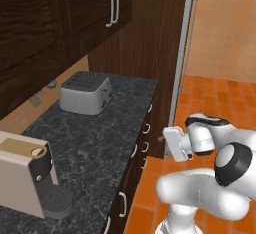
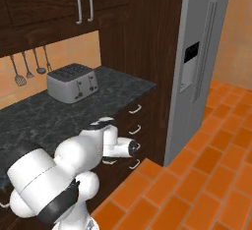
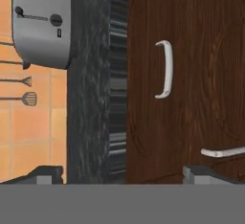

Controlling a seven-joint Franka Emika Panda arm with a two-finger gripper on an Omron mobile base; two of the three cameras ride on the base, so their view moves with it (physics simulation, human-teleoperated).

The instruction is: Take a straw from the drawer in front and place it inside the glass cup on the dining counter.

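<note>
Gripper [image 3: 122, 173], jaws wide and empty, faces the shut drawer [image 3: 182, 74] to catch its handle [image 3: 165, 69]

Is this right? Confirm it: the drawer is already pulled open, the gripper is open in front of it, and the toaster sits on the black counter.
Not quite. The drawer is closed, flush with the cabinet front in the hand view. The rest holds: the gripper is open in front of it, and the toaster sits on the black counter.
</note>
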